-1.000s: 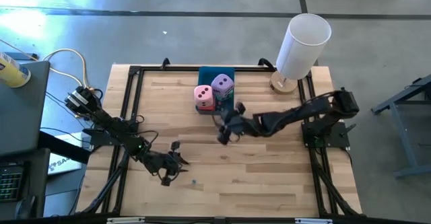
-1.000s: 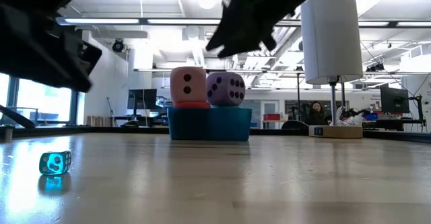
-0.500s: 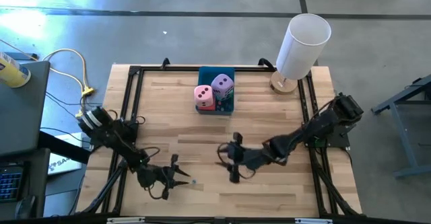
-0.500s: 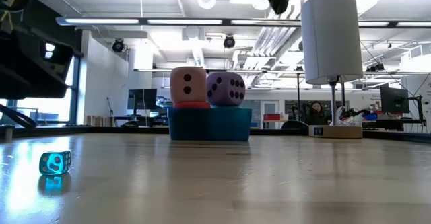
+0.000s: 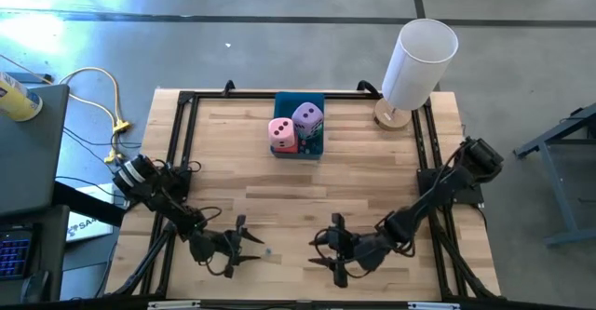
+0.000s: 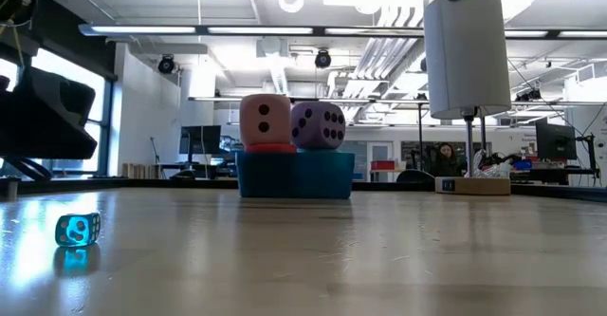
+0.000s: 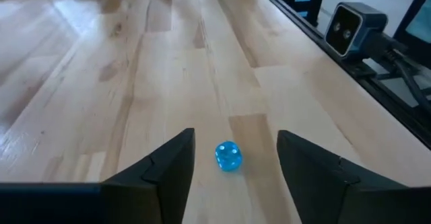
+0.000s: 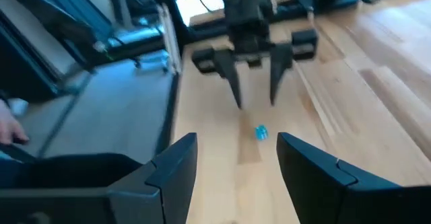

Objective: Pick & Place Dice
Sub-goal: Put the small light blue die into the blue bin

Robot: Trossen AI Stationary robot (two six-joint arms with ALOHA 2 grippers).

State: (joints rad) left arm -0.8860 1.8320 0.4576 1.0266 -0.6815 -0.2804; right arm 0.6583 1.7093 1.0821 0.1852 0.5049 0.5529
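Observation:
A small translucent blue die point(image 5: 268, 251) point(image 6: 77, 230) lies on the wooden table near its front edge. My left gripper point(image 5: 250, 246) point(image 7: 235, 158) stands open just left of it, pointing right, with the die point(image 7: 228, 156) just ahead of its fingertips and untouched. My right gripper point(image 5: 317, 251) point(image 8: 237, 158) is open and faces the die point(image 8: 261, 132) from the right, farther off. At the far middle, a pink die point(image 5: 282, 131) point(image 6: 265, 120) rests on a red one point(image 6: 270, 148), and a purple die point(image 5: 308, 117) point(image 6: 318, 126) sits beside them in the blue tray point(image 5: 300, 101) point(image 6: 295, 176).
A white cylindrical lamp point(image 5: 419, 63) point(image 6: 462, 50) stands at the far right corner. Black frame rails point(image 5: 177, 142) run along the table's sides. A small camera point(image 7: 350, 27) sits at the near edge. Bare wood lies between the tray and the grippers.
My right gripper has swung from beside the tray toward the table's near edge and now faces the left gripper across the small blue die. My left gripper has sunk a little toward the near edge, down beside the die. The dice have not moved.

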